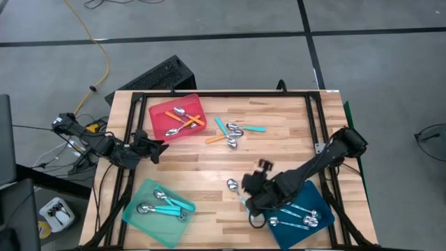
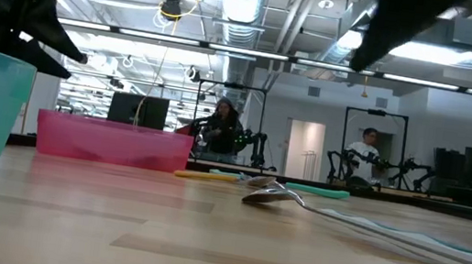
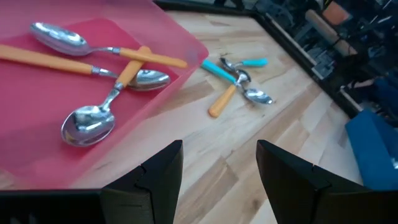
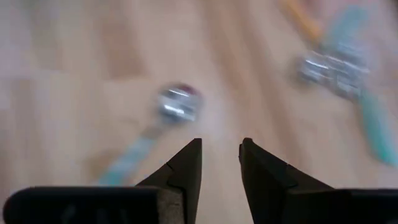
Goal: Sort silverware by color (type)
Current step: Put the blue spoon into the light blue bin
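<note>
A lone spoon [image 1: 233, 186] with a pale blue handle lies flat on the wood, its bowl [image 4: 177, 102] just ahead of my right gripper [image 4: 221, 155]. That gripper hangs open above the table with nothing between its fingers. A loose pile of orange and turquoise spoons [image 1: 233, 132] lies at the table's middle. The red tray [image 1: 157, 111] holds three orange-handled spoons [image 3: 112, 68]. The mint-green tray [image 1: 139, 216] holds turquoise spoons, and the dark-blue tray [image 1: 296, 237] holds pale blue ones. My left gripper [image 3: 217, 162] waits open beside the red tray.
A black frame [image 1: 310, 118] runs round the table top. Bare wood lies between the three trays. In the low view, people and other robot arms [image 2: 367, 155] show in the room beyond the table.
</note>
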Tool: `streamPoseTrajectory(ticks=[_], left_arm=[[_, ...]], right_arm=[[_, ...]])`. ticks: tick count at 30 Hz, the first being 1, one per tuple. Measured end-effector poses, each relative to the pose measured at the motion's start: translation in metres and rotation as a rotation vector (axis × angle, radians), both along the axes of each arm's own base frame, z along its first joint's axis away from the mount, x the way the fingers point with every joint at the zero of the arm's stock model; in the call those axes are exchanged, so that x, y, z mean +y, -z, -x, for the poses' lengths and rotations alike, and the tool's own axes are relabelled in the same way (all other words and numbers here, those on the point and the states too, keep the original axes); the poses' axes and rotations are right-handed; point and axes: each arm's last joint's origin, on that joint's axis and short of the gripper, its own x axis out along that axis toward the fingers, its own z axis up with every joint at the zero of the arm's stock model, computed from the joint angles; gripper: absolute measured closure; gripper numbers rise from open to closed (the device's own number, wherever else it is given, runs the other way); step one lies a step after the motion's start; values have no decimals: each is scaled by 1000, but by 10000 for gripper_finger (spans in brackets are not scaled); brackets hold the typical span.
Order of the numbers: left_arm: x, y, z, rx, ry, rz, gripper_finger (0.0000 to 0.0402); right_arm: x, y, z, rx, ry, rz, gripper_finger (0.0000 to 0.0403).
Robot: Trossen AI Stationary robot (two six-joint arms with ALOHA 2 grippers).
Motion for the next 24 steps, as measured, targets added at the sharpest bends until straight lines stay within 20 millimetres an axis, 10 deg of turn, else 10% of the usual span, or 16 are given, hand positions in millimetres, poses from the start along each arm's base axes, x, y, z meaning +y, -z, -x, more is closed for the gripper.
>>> streamPoseTrajectory(ticks=[7,14,24], left_arm=[[1,-1,0,-10,-22,-31,212],[0,-1,0,19,15,-55,212],[0,-2,-1,20,25,-78,212]], right_arm=[[3,0,-21,-86,-278,-44,271],[-36,-6,-29,-100,-260,20,248],[-88,-22,15,-247,-225,-107,245]])
